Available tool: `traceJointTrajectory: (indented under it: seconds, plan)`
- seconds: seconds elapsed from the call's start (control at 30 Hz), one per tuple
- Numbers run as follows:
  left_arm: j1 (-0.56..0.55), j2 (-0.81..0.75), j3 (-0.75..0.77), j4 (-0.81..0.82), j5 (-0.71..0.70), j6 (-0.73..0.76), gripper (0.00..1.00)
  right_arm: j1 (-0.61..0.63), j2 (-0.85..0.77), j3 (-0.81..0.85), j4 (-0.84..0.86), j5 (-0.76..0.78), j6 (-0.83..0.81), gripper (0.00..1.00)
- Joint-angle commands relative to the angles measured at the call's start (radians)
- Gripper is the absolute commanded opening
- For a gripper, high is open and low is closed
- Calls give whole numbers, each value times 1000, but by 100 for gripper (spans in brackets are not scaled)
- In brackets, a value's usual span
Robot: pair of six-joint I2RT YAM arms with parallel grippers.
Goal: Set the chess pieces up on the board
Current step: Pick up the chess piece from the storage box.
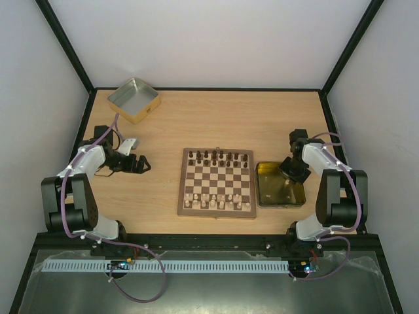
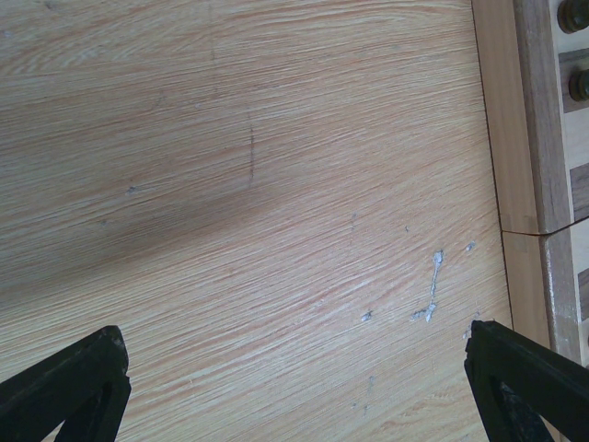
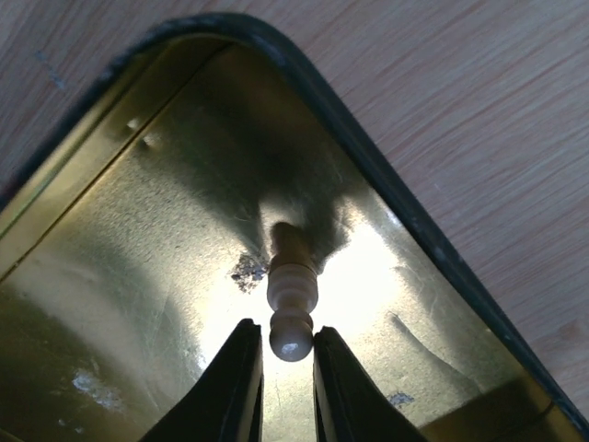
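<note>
The board [image 1: 217,214] lies mid-table with dark pieces [image 1: 219,157] along its far rows and pale pieces [image 1: 216,199] along its near rows. Its left frame [image 2: 543,138] and two dark pieces [image 2: 572,17] show in the left wrist view. My right gripper [image 1: 293,171] reaches into the shallow gold tin tray [image 1: 280,190]. In the right wrist view its jaws [image 3: 287,336] close round the round head of a pale chess piece [image 3: 293,281] over the tray floor [image 3: 138,230]. My left gripper [image 1: 141,165] is open and empty over bare table [image 2: 299,387], left of the board.
A second gold tin [image 1: 133,99] stands at the back left corner. A small white part sits on the left arm. Black enclosure rails and pale walls bound the table on three sides.
</note>
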Motion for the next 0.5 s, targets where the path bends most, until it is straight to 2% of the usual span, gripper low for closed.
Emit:
traceJointTrajectory:
  seconds: [0.0,0.23,0.47]
  plan:
    - [10,-12,25,-18,14,7,99,-6,12,-24,16,22,-11,12]
    - [10,-6,25,-20,16,9,99,-6,2,-33,5,46,-24,2]
    - [10,-6,25,-20,15,9,99,45,-102,16,-80,59,-33,2]
